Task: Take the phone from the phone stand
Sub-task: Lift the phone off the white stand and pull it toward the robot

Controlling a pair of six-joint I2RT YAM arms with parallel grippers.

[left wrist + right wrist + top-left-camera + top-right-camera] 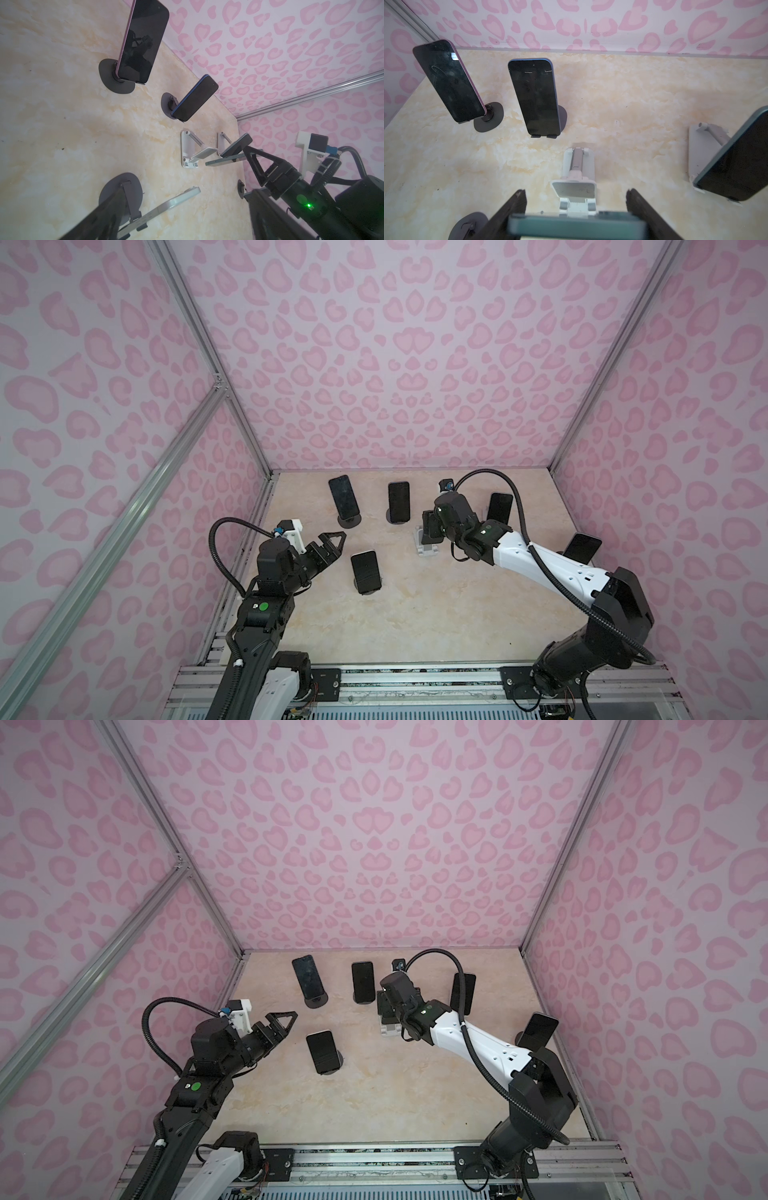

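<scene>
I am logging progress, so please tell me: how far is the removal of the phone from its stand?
Done: the white stand has an empty cradle. In hand: the right fingers grip the teal phone close to it. Left: probably carrying it clear and setting it down. The left fingers are open and hold nothing.

Pink heart-spotted walls (415, 364) fill the upper frame. An aluminium frame bar (124, 522) crosses diagonally at left. A beige marbled tabletop (415, 614) lies at lower centre.
</scene>
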